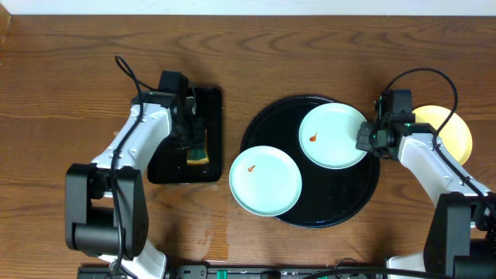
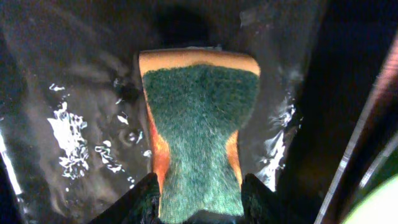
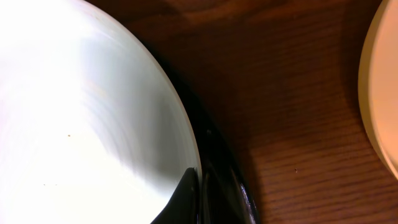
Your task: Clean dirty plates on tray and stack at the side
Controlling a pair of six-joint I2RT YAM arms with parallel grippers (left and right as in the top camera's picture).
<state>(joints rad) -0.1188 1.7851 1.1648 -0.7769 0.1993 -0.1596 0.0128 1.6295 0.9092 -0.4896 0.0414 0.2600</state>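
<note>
Okay, closest to me, one mint-blue plate (image 1: 265, 182) lies on the front-left of the round black tray (image 1: 341, 203). Its edge hangs out past the rim over the wood tabletop (image 1: 70, 85), and I see a small orange-red smear (image 1: 251, 167) on it. Over on the left, the left gripper (image 1: 194, 144) is down in the small rectangular black tray (image 1: 167, 172), open above the sponge (image 2: 199, 118). On the left wrist camera the open fingers (image 2: 142, 200) hover either side of its near end. The sponge's waist is pinched in, its green scouring face is up over an orange body, and the tray floor around it glistens wet.

A little farther back, the second mint-blue plate (image 1: 335, 136) lies flat on the back half of the round tray, with an orange-red mark (image 1: 314, 138) left of its centre. The right gripper (image 1: 366, 140) is at that plate's right edge, jaws closed together. On the right wrist camera the dark tips sit right at the plate's rim, above the tray's raised lip, and I can't tell whether they nip it. Beyond, to the right, the pale yellow plate (image 1: 456, 133) lies on the bare tabletop, off the tray, partly under the right arm.
</note>
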